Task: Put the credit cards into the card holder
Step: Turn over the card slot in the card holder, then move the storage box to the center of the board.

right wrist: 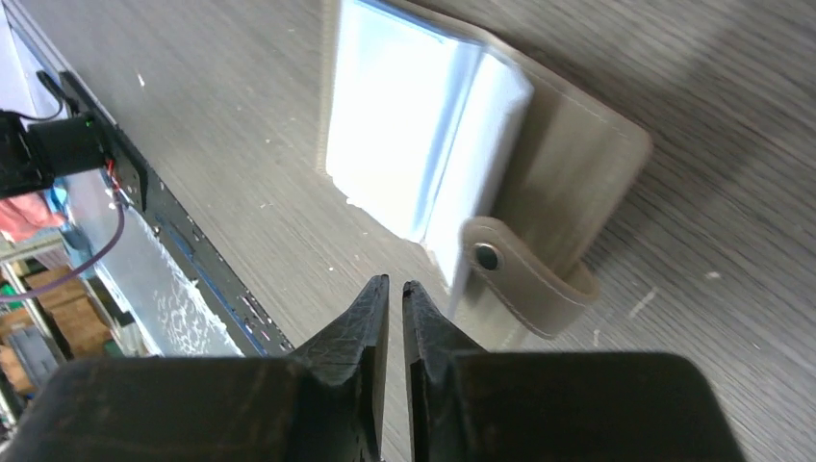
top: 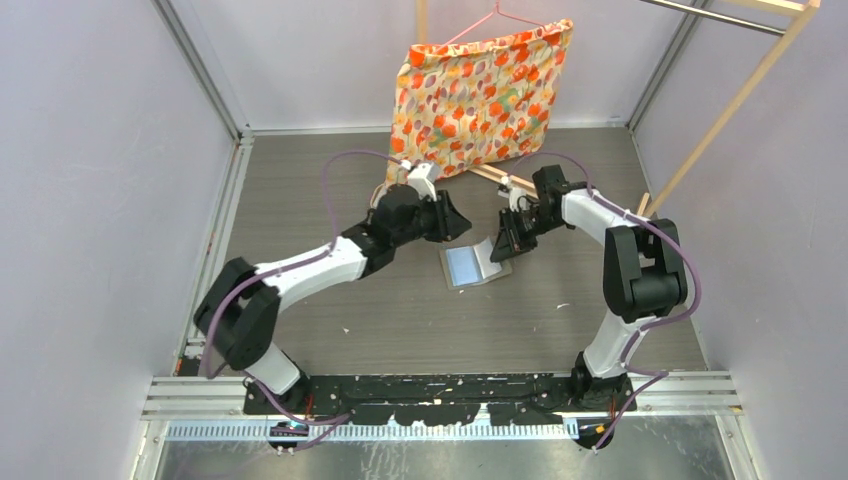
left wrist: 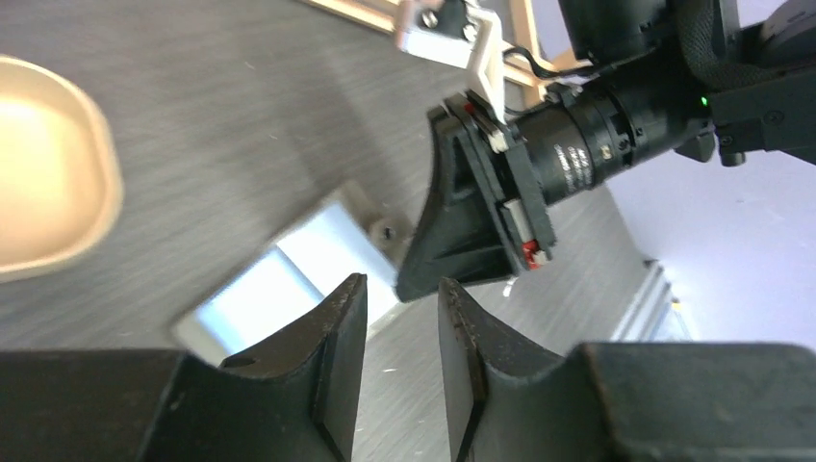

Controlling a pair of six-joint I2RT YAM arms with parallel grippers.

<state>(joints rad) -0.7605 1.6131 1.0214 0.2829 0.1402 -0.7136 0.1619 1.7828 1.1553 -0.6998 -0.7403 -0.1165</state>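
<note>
The card holder lies open on the table, its pale blue-white pockets facing up. In the right wrist view its grey cover and snap strap sit just beyond my right gripper. That gripper's jaws stand a narrow slit apart with nothing between them. My left gripper hovers above the holder, open and empty, pointing at the right gripper. Seen from above, the left gripper and right gripper flank the holder's far end. No credit cards show loose anywhere.
A tan oval tray rests on the table left of the holder. A floral cloth hangs on a hanger at the back, beside a wooden frame. A metal rail runs along the near edge.
</note>
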